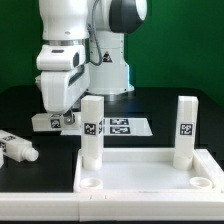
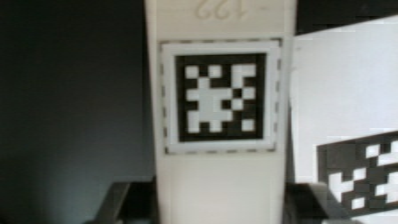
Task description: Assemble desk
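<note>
The desk's white rimmed panel (image 1: pixel 150 172) lies at the front of the table. Two white post legs stand upright in its far corner sockets, one towards the exterior view's left (image 1: pixel 92 128) and one towards its right (image 1: pixel 186 128). My gripper (image 1: pixel 58 116) is low over the table behind the panel, at the exterior view's left. In the wrist view my gripper (image 2: pixel 214 206) is shut on a third white leg (image 2: pixel 214 100) with a black-and-white tag. Dark fingers (image 2: pixel 135 200) press both of its sides. The leg's lower end is hidden.
Another loose white leg (image 1: pixel 16 148) lies on the black table at the exterior view's far left. The marker board (image 1: pixel 126 127) lies flat behind the panel, and it also shows in the wrist view (image 2: pixel 347 90). The white robot base (image 1: pixel 105 60) stands at the back.
</note>
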